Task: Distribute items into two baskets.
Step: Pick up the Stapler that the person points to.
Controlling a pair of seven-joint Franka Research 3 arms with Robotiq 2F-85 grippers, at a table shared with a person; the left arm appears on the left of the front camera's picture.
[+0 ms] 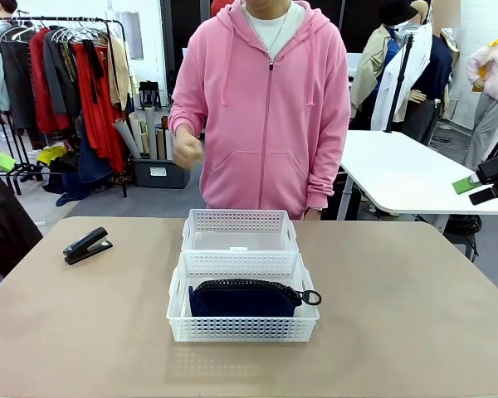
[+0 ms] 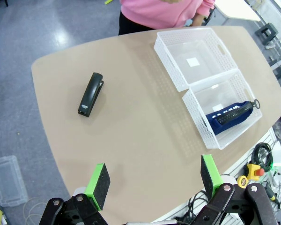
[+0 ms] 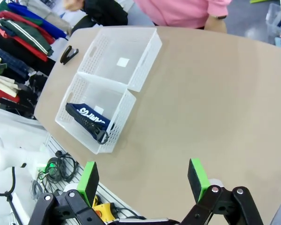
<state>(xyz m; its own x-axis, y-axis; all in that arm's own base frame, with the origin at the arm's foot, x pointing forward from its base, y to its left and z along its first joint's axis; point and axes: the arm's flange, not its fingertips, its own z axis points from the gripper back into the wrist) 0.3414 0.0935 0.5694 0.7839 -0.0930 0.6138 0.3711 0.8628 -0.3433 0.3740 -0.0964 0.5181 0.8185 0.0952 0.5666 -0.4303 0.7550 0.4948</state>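
The left fingers (image 2: 98,184) gape empty above the counter (image 2: 140,140), the stapler (image 2: 90,94) lying well beyond them, and the pouch (image 3: 88,117) sits in the basket (image 3: 124,119) nearer the right fingers (image 3: 196,176), which are also spread wide and empty.

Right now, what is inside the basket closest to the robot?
A dark navy pouch stands on its long edge in the near basket, zipper up, its black ring pull poking over the rim. The floor beneath the pouch is covered, so anything under it cannot be seen.
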